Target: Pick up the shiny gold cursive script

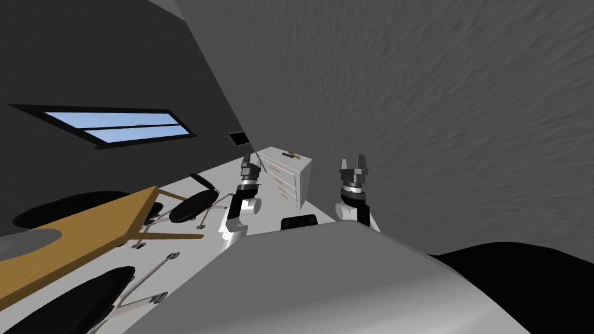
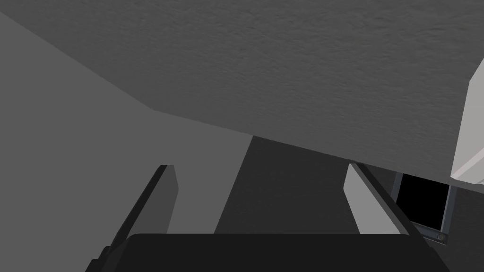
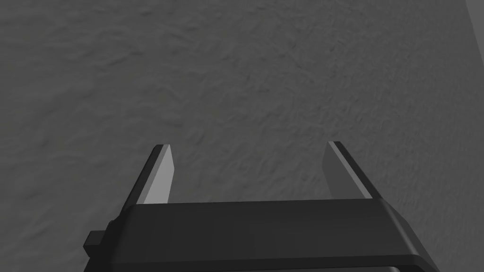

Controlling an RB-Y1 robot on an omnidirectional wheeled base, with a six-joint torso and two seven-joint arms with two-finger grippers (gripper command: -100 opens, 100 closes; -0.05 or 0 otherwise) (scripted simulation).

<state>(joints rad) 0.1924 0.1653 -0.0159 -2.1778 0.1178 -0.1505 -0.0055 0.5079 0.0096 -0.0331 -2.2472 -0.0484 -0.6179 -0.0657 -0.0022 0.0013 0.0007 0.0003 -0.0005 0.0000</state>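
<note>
A small gold script piece (image 1: 292,155) lies on top of a white chest of drawers (image 1: 288,175) that stands against the grey wall ahead. My left gripper (image 1: 253,159) is raised just left of the chest, short of the gold piece, and its fingers (image 2: 166,189) stand open with nothing between them. A white corner of the chest (image 2: 470,137) shows beside that hand. My right gripper (image 1: 354,162) is held up to the right of the chest, open and empty, with its fingers (image 3: 159,174) facing the wall.
A wooden table (image 1: 75,238) with black chairs (image 1: 194,206) around it stands to the left. A small dark framed panel (image 1: 238,138) sits low on the wall by the chest. A window (image 1: 116,126) is on the dark left wall.
</note>
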